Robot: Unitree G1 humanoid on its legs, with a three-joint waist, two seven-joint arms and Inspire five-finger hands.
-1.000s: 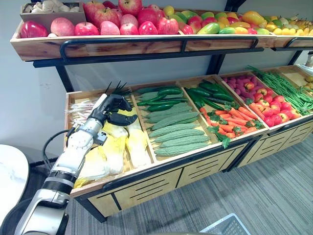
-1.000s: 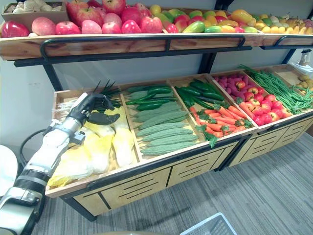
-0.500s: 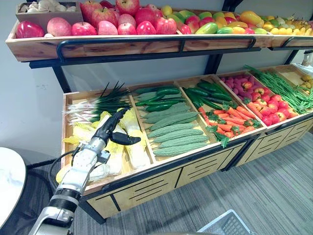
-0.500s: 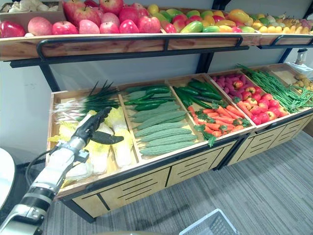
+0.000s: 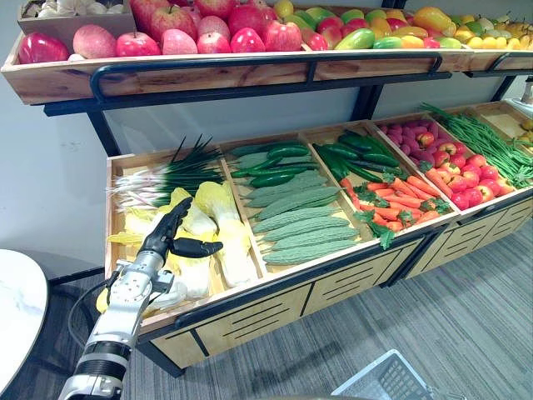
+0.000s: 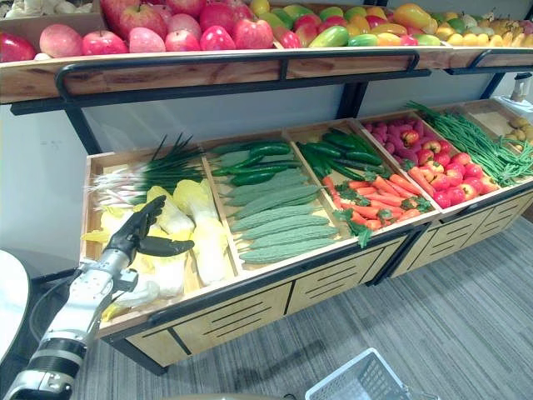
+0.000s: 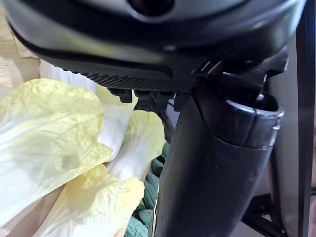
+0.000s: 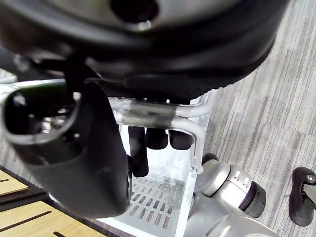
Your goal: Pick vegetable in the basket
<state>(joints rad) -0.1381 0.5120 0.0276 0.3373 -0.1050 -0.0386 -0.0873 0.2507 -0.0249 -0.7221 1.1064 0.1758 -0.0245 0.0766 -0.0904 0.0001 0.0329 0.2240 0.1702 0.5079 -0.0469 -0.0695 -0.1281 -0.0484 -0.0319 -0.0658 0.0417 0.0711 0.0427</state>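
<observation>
The left hand [image 5: 169,237] has slid back and down over the cabbages [image 5: 218,206] in the left bin [image 5: 109,208], fingers straight, holding nothing. No vegetable is picked yet. The right hand [image 8: 187,59] curls round the basket [image 8: 158,202] handle.

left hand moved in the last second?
Yes. The left hand has drawn back from the scallions toward the front of the bin, now over the cabbages.
</observation>
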